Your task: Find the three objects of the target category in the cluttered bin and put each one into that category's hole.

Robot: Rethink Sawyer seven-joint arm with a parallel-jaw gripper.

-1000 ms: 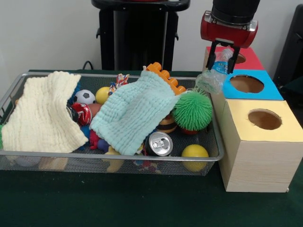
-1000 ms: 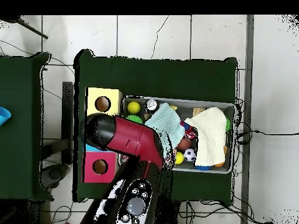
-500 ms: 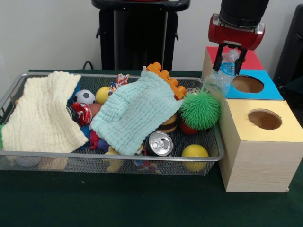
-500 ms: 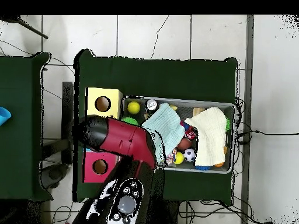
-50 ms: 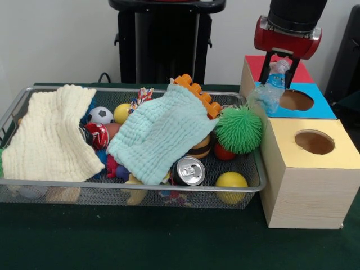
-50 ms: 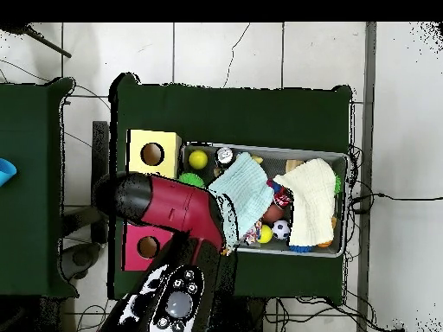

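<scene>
Front view: wire mesh bin (image 5: pixel 22 185) of clutter sits left of the blue-topped box (image 5: pixel 315 110); gripper (image 5: pixel 279 72) hangs over that box's near-left edge, fingers clamped on a crumpled plastic water bottle (image 5: pixel 269 91) beside its hole (image 5: pixel 296 100).

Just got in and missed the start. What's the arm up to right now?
The end effector is shut on a crumpled plastic bottle, holding it by the middle above the blue box, beside its round hole. The bottle hangs clear of the wire bin, not yet in the hole. The bin holds two cloths, balls, a can and a green spiky ball.
</scene>
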